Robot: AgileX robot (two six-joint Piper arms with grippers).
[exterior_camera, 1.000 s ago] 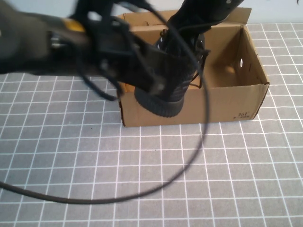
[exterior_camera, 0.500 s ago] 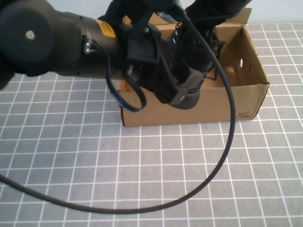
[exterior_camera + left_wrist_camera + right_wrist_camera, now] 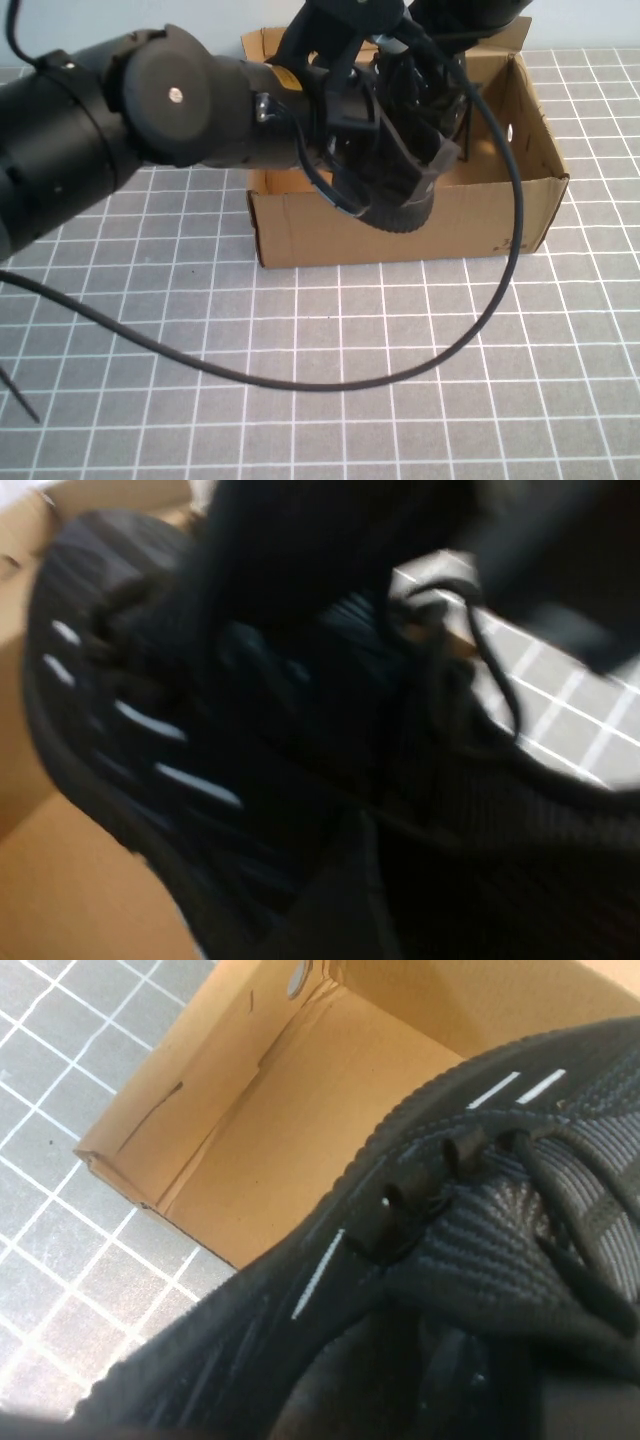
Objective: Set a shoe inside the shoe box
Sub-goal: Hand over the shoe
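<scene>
The black knit shoe (image 3: pixel 405 205) hangs tilted over the open brown shoe box (image 3: pixel 470 225), its sole toward the front wall and its laces up by the back. My left gripper (image 3: pixel 392 165) reaches in from the left and is shut on the shoe's side. My right gripper (image 3: pixel 428 55) comes down from the back and is shut on the shoe's upper part, mostly hidden. The left wrist view is filled by the shoe (image 3: pixel 150 730) with white stripes. The right wrist view shows the shoe (image 3: pixel 480 1210) above the box floor (image 3: pixel 300 1110).
The box has a round hole (image 3: pixel 510 131) in its right end and a printed mark (image 3: pixel 514 243) on the front corner. A black cable (image 3: pixel 400 368) loops over the grey gridded table (image 3: pixel 150 330) in front of the box.
My left arm has swung further right and over the box, carrying the shoe's sole end to the right. The cable loop has shifted right.
</scene>
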